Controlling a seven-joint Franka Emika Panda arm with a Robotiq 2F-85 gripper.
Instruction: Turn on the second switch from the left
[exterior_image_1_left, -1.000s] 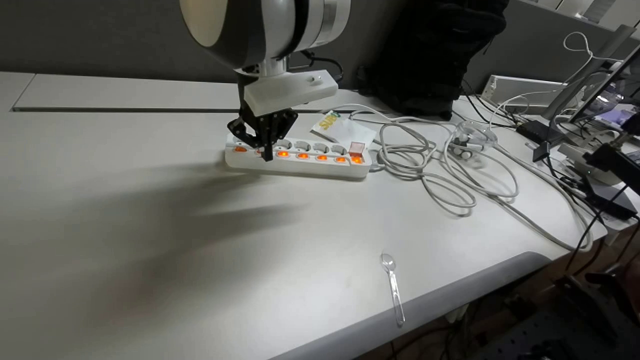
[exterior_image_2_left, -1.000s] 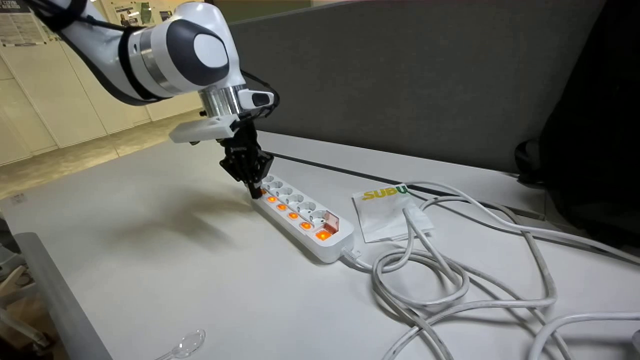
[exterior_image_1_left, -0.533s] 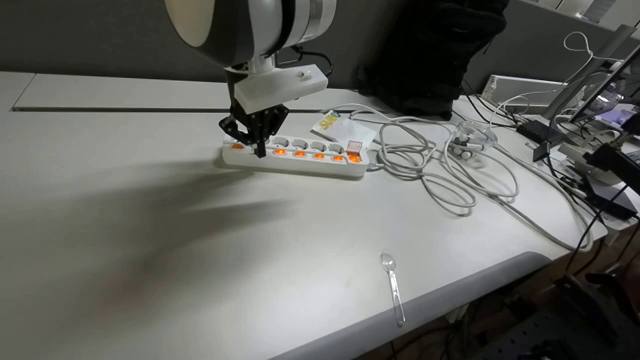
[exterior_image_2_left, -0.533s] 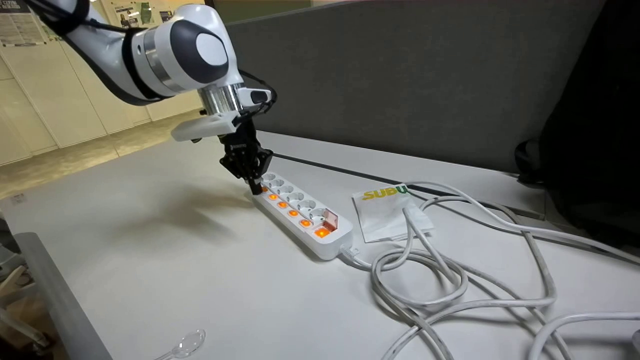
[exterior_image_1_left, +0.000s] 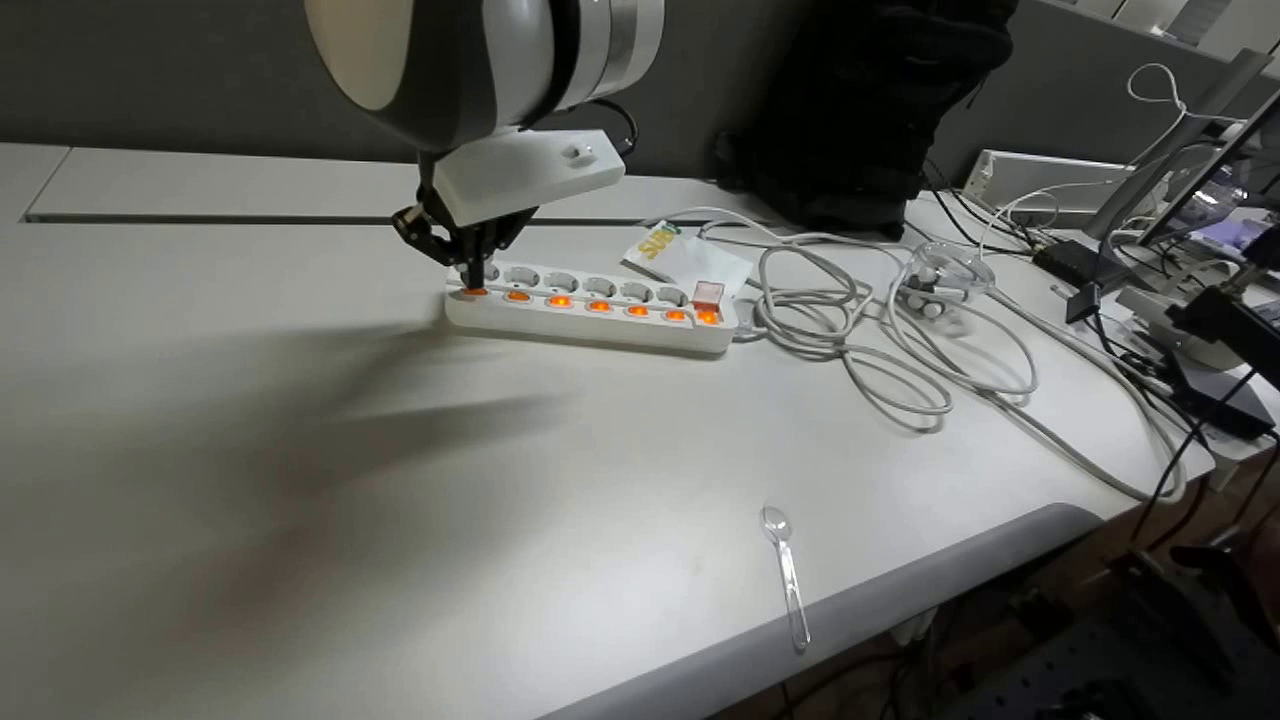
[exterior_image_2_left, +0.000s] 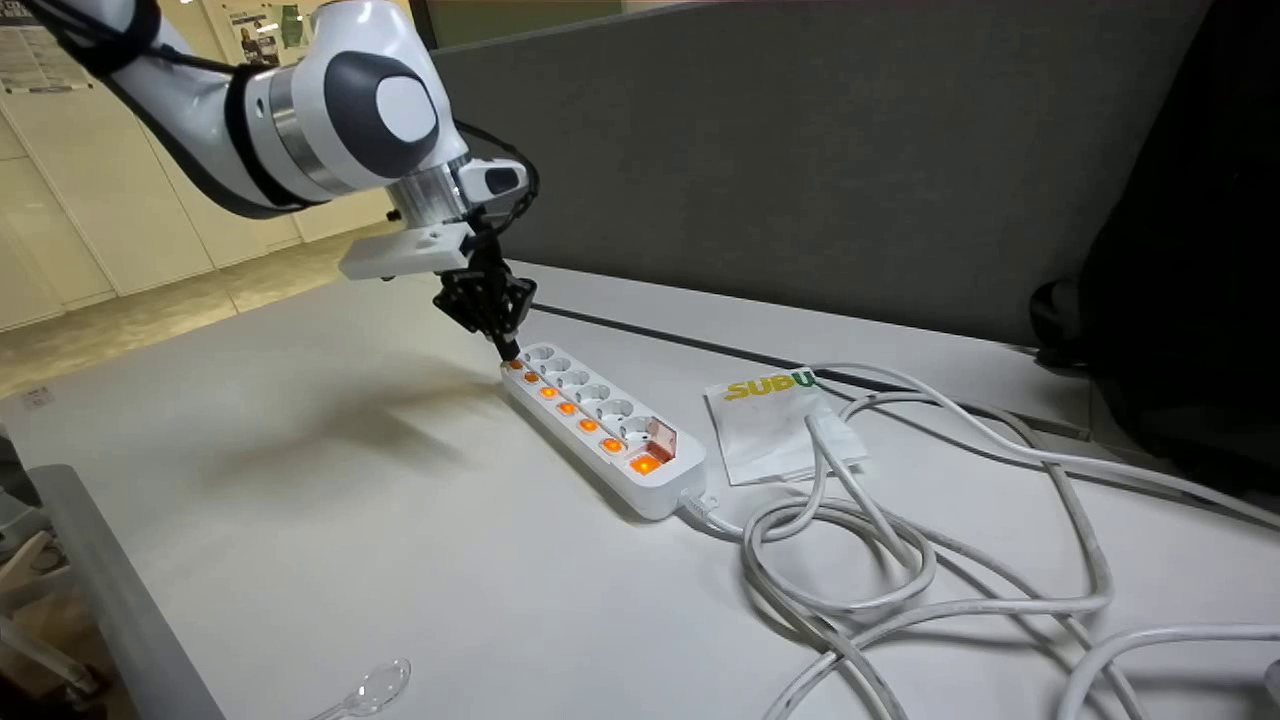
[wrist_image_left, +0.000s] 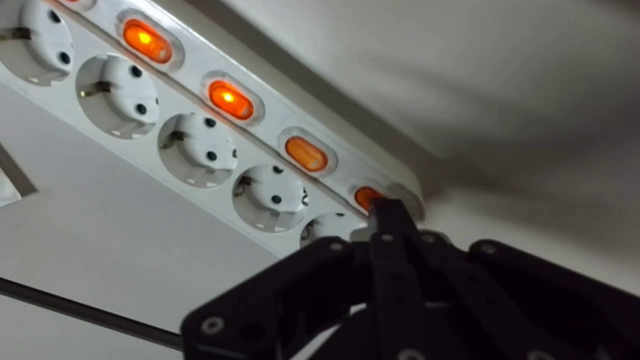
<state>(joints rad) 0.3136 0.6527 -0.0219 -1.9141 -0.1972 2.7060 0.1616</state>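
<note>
A white power strip (exterior_image_1_left: 590, 325) with a row of orange switches lies on the table in both exterior views (exterior_image_2_left: 600, 465). The second switch from the left (exterior_image_1_left: 518, 296) is dim orange; it also shows unlit in the wrist view (wrist_image_left: 306, 154). The leftmost switch (wrist_image_left: 367, 197) is dim and partly hidden by my fingertip. Several switches further right glow bright orange, such as the third (wrist_image_left: 231, 99). My gripper (wrist_image_left: 392, 207) is shut and empty, fingers pointing down at the leftmost switch. I cannot tell whether the tip touches it.
White coiled cables (exterior_image_1_left: 820, 300) and a paper napkin (exterior_image_1_left: 690, 262) lie right of the strip. A clear plastic spoon (exterior_image_1_left: 785, 575) lies near the front edge. A black backpack (exterior_image_1_left: 870, 110) stands by the grey partition (exterior_image_2_left: 800, 170).
My gripper has moved left from the second switch to the leftmost one, uncovering the second switch. The power strip shifted slightly toward the partition between the oldest frames and the middle ones.
</note>
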